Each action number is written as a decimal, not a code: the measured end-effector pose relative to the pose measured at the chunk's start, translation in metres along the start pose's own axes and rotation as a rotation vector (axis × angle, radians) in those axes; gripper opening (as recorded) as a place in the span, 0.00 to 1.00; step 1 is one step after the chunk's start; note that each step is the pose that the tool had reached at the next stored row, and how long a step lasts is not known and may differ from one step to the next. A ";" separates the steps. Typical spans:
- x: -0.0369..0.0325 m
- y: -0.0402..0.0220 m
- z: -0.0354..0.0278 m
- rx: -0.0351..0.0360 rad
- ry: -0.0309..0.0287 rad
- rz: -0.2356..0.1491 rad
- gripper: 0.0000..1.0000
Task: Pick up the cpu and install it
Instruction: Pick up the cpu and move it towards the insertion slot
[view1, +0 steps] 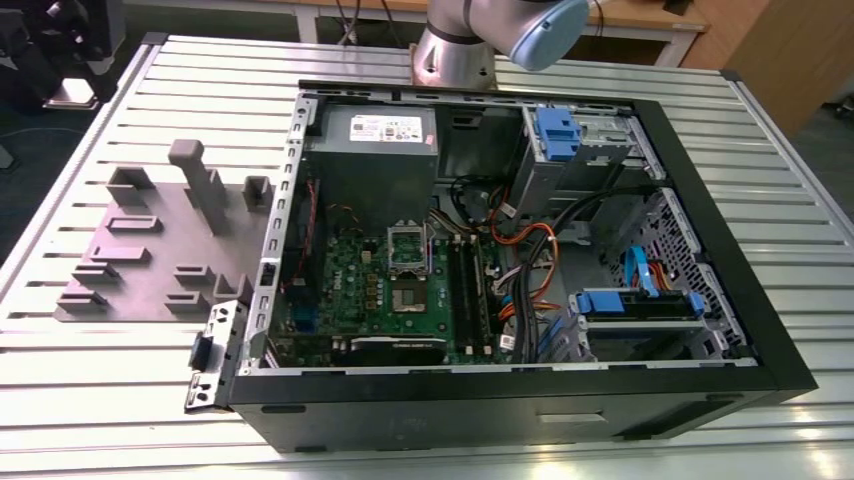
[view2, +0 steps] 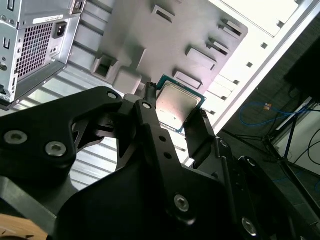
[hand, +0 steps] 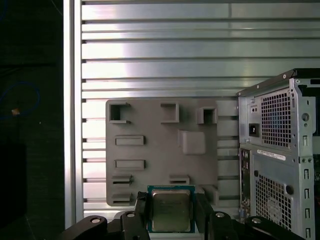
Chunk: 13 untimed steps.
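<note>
Gripper (hand: 172, 207) is closed to chip width and pinching the cpu (hand: 171, 214) by two opposite edges, well above the grey fixture (hand: 150, 135) on the slatted surface (hand: 160, 50). My judgement: I am aiming for a level carry, corners squared to the motherboard socket (view1: 407, 246), with no downward force.

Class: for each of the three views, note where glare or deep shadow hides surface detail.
Exterior view: the table slats glare pale, the case interior sits in shade. Second wrist view: part of the table is blown white, the gripper near-black, the cpu lid sheens. First wrist view: bright bands cross the slats; beyond the table's edge, darkness.
</note>
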<state>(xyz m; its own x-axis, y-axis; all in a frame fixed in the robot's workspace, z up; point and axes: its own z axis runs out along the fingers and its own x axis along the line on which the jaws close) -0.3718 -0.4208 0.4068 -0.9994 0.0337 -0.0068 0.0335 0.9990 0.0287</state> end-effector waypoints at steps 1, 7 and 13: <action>-0.0014 0.0000 0.0000 0.0000 0.0000 0.000 0.47; -0.0036 0.0001 0.0001 0.0000 -0.0001 0.000 0.47; -0.0047 0.0001 0.0001 0.0000 -0.0001 0.000 0.47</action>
<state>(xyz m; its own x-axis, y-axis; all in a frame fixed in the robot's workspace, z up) -0.3671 -0.4208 0.4067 -0.9994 0.0337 -0.0068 0.0335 0.9990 0.0287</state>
